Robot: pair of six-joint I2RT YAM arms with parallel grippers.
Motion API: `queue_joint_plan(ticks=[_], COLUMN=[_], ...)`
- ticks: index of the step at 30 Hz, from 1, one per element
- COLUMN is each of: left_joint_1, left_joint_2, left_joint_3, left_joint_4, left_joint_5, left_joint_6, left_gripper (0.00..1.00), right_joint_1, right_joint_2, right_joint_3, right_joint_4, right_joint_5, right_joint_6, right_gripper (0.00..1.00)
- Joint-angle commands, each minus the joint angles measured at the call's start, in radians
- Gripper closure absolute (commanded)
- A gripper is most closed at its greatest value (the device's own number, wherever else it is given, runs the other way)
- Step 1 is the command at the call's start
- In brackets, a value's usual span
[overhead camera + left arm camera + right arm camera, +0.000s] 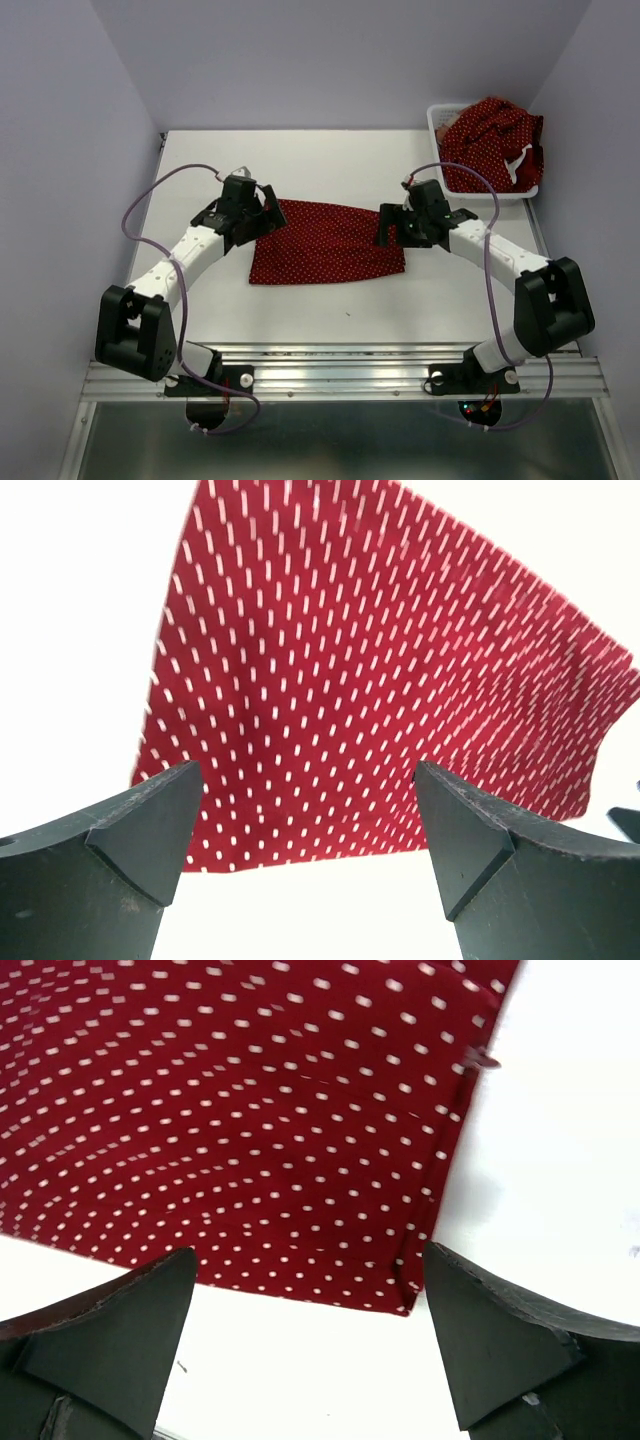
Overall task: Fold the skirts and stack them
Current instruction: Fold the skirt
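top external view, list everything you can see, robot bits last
polka-dot skirt: one, dark red with white dots, spread flat mid-table
heaped cloth: count unclear, dark red dotted, piled in the basket
basket: one, white, far right corner of the table
table: one, white, under everything
left gripper: one, black, open, at the skirt's left end
right gripper: one, black, open, at the skirt's right end

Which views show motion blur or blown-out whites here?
Left wrist: polka dots on the skirt streak into dashes, and the table is blown out white. Right wrist: dots mildly smeared, table also overexposed. Top external: sharp, evenly lit.
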Motion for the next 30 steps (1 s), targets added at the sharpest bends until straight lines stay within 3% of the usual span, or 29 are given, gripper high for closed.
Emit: queue_joint_plan(ticks=[1, 9, 14, 21, 26, 27, 29, 30], left_joint_1=[0.003, 0.001, 0.001, 0.001, 0.001, 0.001, 0.003, 0.001], left_joint_2=[-0.026, 0.095, 0.098, 0.11, 0.103, 0.101, 0.096, 0.092], left_joint_3=[0.065, 0.114, 0.086, 0.068, 0.054, 0.052, 0.049, 0.046], left_joint_4=[-0.037, 0.042, 0.075, 0.085, 0.098, 0.096, 0.096, 0.096], left_joint_5=[-0.12, -0.085, -0.068, -0.054, -0.045, -0.045, -0.047, -0.047], left_joint_6=[0.051, 0.084, 0.084, 0.075, 0.075, 0.075, 0.072, 0.072], left_gripper=[0.01, 0.01, 0.01, 0.01, 0.01, 0.01, 0.01, 0.01], right_joint_1=[-0.039, -0.063, -0.063, -0.063, -0.063, -0.063, -0.063, -0.063], right_joint_2=[0.036, 0.14, 0.175, 0.204, 0.249, 0.258, 0.276, 0.278], right_joint_3=[-0.01, -0.019, -0.079, -0.13, -0.105, -0.099, -0.085, -0.082], right_joint_4=[-0.016, 0.058, 0.083, 0.159, 0.153, 0.145, 0.137, 0.131], right_joint_5=[0.113, 0.068, 0.041, -0.11, -0.075, -0.055, -0.024, 0.016], right_joint_6=[0.086, 0.145, 0.173, 0.158, 0.147, 0.147, 0.15, 0.147], right_gripper=[0.0, 0.01, 0.11, 0.41, 0.57, 0.67, 0.76, 0.84])
